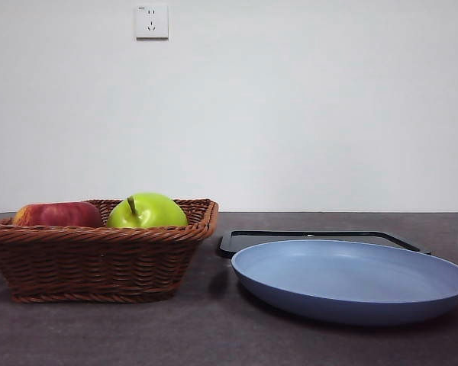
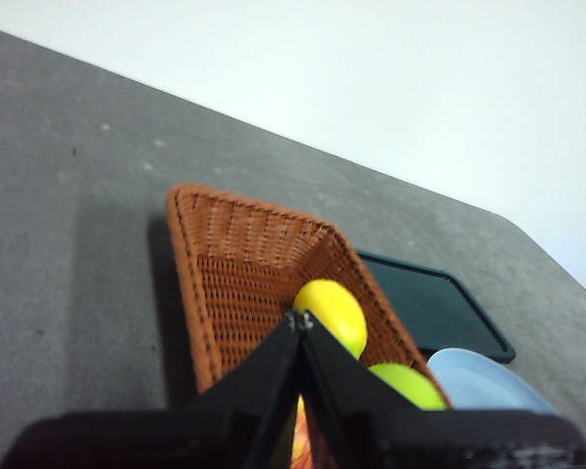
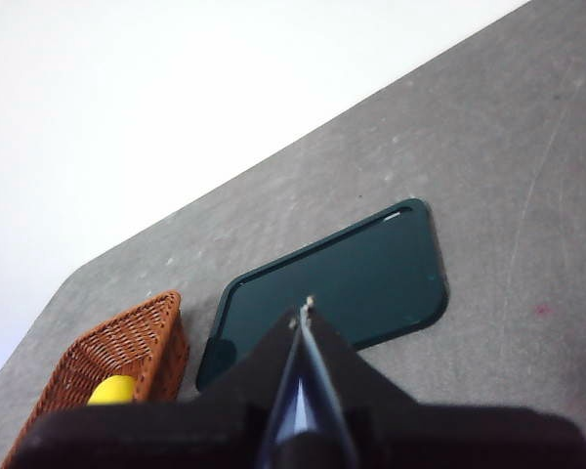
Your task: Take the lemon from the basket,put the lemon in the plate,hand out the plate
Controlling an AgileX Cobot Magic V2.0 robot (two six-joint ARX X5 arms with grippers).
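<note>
The left gripper (image 2: 301,318), jaws pressed together on nothing, is held short of the basket (image 2: 236,256) holding the lemon (image 2: 332,311). The right gripper (image 3: 305,311), likewise closed and empty, is held short of the black tray (image 3: 342,278). The plate (image 1: 351,280) sits just beside the basket.

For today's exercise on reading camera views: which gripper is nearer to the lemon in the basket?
Left. The left gripper, jaws shut, is held short of the basket, nearer to the lemon. The right gripper, jaws also shut, is held short of the black tray, farther from it.
</note>
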